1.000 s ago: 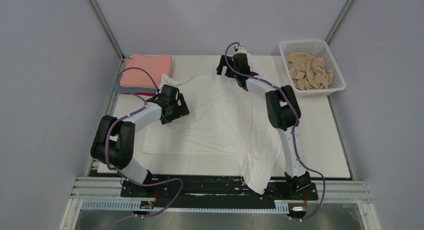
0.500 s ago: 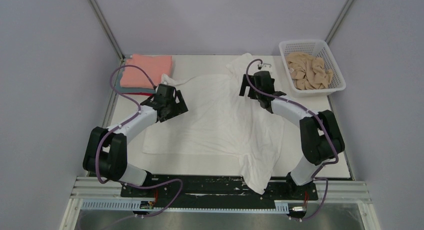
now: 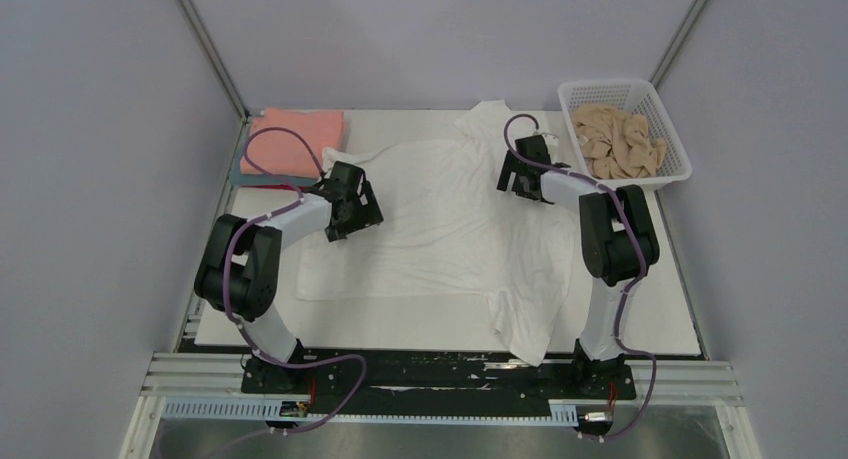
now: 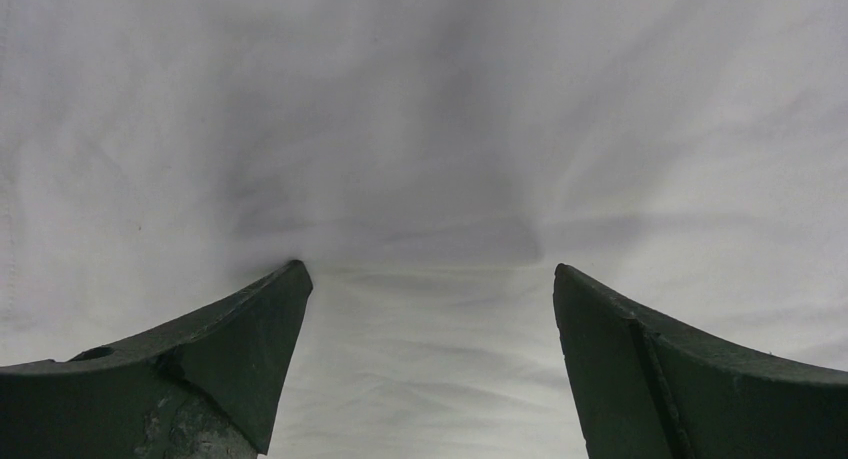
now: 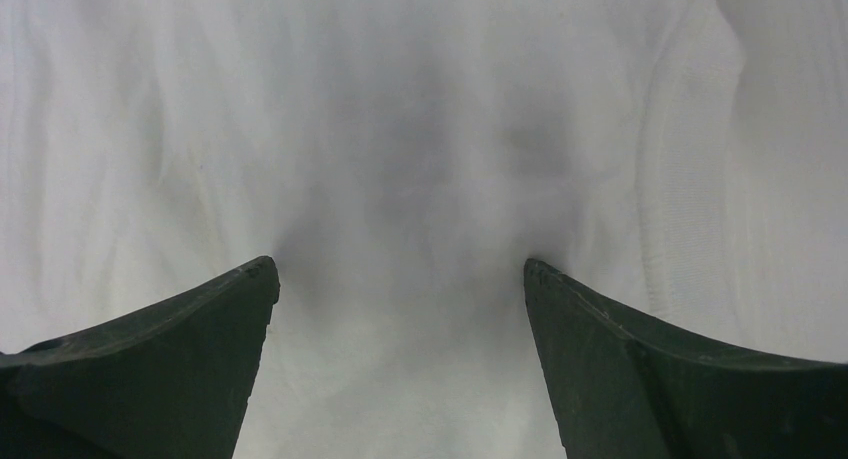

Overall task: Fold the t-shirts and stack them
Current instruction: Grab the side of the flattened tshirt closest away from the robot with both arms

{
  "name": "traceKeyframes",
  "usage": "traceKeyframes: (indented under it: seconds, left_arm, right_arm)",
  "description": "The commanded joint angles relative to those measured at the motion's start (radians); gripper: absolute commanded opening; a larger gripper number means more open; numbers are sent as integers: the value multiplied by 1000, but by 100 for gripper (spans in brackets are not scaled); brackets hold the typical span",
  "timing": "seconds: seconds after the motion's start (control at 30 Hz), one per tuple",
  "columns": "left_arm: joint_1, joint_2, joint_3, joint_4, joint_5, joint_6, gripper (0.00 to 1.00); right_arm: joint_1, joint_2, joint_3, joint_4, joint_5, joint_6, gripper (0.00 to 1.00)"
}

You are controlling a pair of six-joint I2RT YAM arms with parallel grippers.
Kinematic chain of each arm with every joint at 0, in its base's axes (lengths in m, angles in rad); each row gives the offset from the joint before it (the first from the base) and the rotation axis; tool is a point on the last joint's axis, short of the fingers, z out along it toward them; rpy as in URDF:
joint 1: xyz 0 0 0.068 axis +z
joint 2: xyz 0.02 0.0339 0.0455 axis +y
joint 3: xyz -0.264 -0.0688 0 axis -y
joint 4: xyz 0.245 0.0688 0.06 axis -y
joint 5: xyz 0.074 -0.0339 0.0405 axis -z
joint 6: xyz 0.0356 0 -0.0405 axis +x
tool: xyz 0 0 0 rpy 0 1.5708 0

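The large white t-shirt [image 3: 440, 224] lies spread on the table, its lower end hanging over the near edge. My left gripper [image 3: 352, 205] is open, fingertips down on the shirt's left part; cloth fills the left wrist view [image 4: 428, 269]. My right gripper [image 3: 524, 177] is open, fingertips pressed on the shirt's far right part, beside a ribbed hem [image 5: 690, 179] in the right wrist view [image 5: 400, 264]. A salmon-pink folded shirt [image 3: 293, 142] tops a pile with teal [image 3: 243, 180] and red [image 3: 292, 186] edges. A tan shirt [image 3: 618, 141] lies crumpled.
The white mesh basket [image 3: 607, 82] holding the tan shirt stands at the far right corner. The folded pile sits at the far left corner. Bare white table [image 3: 650, 279] shows to the right of the shirt. Frame posts stand at both far corners.
My right gripper has swung from the far middle to the right and nearer, dragging the shirt's far part rightward. The left gripper has shifted slightly right. The whole shirt has slid right.
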Motion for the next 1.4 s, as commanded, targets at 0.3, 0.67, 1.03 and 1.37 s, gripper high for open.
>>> traceKeyframes:
  seconds: [0.3, 0.67, 1.03, 1.37]
  left_arm:
    - [17, 176, 239, -61, -53, 21, 100]
    - [-30, -306, 13, -152, -157, -101, 100]
    - [32, -760, -408, -303, -221, -315, 100]
    - [95, -747, -525, -167, -158, -338, 89]
  right_arm:
    - [-97, 211, 325, -92, -109, -56, 100]
    - [43, -327, -32, -88, -13, -19, 100]
    - [52, -865, -548, -6, -62, 212, 100]
    - [52, -909, -561, -40, -74, 212, 100]
